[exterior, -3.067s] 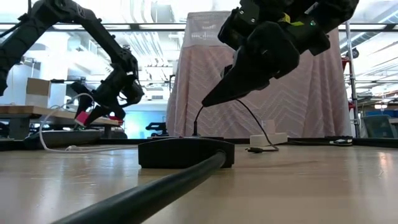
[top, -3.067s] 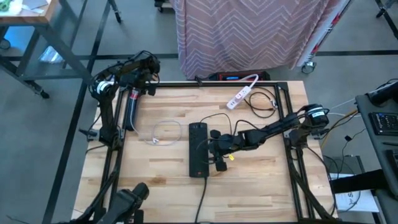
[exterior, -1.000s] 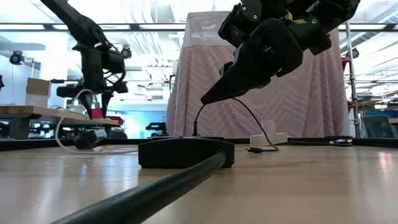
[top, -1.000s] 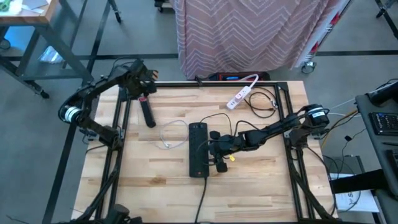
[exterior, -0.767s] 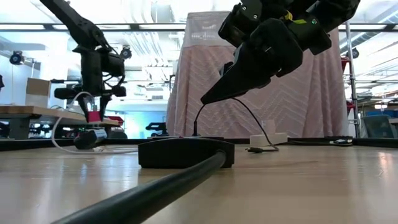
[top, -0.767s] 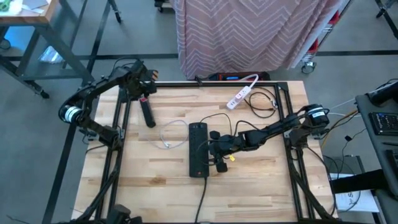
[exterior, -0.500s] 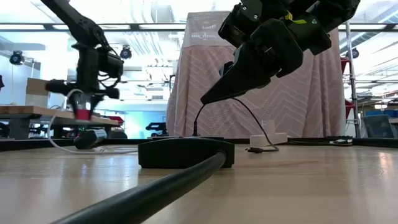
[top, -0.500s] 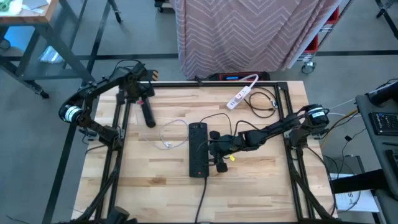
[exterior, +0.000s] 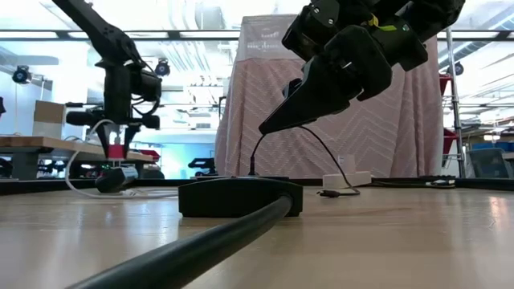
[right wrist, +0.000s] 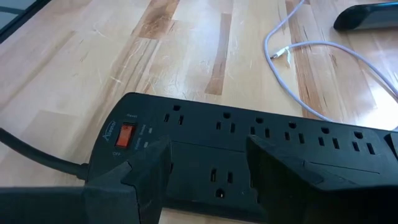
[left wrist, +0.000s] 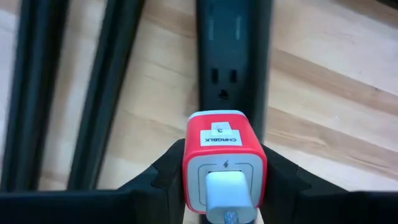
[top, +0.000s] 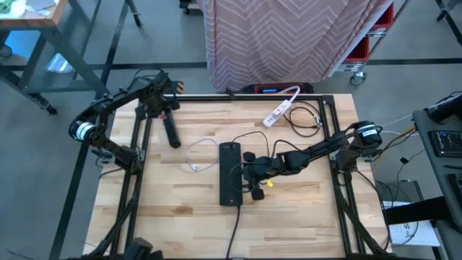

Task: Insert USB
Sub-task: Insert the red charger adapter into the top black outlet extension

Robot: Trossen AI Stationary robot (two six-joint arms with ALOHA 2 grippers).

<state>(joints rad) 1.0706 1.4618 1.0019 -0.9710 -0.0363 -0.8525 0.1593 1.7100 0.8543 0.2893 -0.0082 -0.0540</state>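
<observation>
A red charger block (left wrist: 224, 155) with a white face has a white USB cable (left wrist: 227, 198) plugged into its back. My left gripper (left wrist: 224, 171) is shut on it at the table's far left (top: 163, 107). It points down over a small black power strip (left wrist: 227, 62) that lies flat on the wood (top: 171, 131). The cable loops over the table (top: 201, 153) and its free plug (right wrist: 281, 55) rests there. My right gripper (right wrist: 208, 149) stands open above a long black power strip (top: 229, 173) at the table's middle, its fingers apart over the strip's outlets. My left gripper pinches the charger's two red sides (left wrist: 186, 163) between its two fingers (left wrist: 163, 179). The fingers come from above and point down. The charger hangs upright and clear of the small strip below it (exterior: 116, 151), its cable end up. The cable trails off slack.
A white power strip (top: 278, 112) and coiled black cords (top: 307, 117) lie at the far right. A black frame rail (top: 245, 96) borders the table. The long strip's thick cord (exterior: 201, 241) runs to the near edge. Bare wood lies near left and near right.
My left gripper has twisted a good deal about its downward line while staying over the small strip at the far left. The charger has turned with it and the hanging cable has swayed. My right gripper has kept still.
</observation>
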